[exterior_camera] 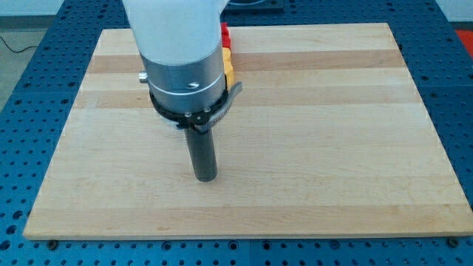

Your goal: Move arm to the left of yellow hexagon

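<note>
My tip (205, 177) rests on the wooden board (318, 148), left of the middle and toward the view's bottom. Most of the blocks are hidden behind the arm's white and grey body (181, 59). A yellow block (228, 65) peeks out at the body's right edge near the view's top; its shape cannot be made out. A red block (225, 35) shows just above it, also mostly hidden. My tip is well below and slightly left of the yellow block.
The board lies on a blue perforated table (29, 66). Its edges run close to the frame on all sides.
</note>
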Robot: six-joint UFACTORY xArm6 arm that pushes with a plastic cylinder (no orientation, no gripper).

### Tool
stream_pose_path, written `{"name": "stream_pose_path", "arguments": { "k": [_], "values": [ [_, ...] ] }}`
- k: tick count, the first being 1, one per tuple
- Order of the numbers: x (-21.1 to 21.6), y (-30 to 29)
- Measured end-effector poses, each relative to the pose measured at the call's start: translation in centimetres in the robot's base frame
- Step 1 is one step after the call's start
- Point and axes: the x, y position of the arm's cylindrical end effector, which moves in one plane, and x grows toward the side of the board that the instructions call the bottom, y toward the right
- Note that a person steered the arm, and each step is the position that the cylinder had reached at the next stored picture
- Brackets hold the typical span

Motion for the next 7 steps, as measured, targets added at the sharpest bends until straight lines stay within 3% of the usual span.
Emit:
{"name": "stream_pose_path", "arguments": {
  "k": [1, 2, 3, 5, 7],
  "values": [
    [1.6, -4.1],
    [-1.9, -12.0],
    [-6.6, -16.2],
    [-13.9, -15.4],
    [-17.1, -10.5]
  ]
}}
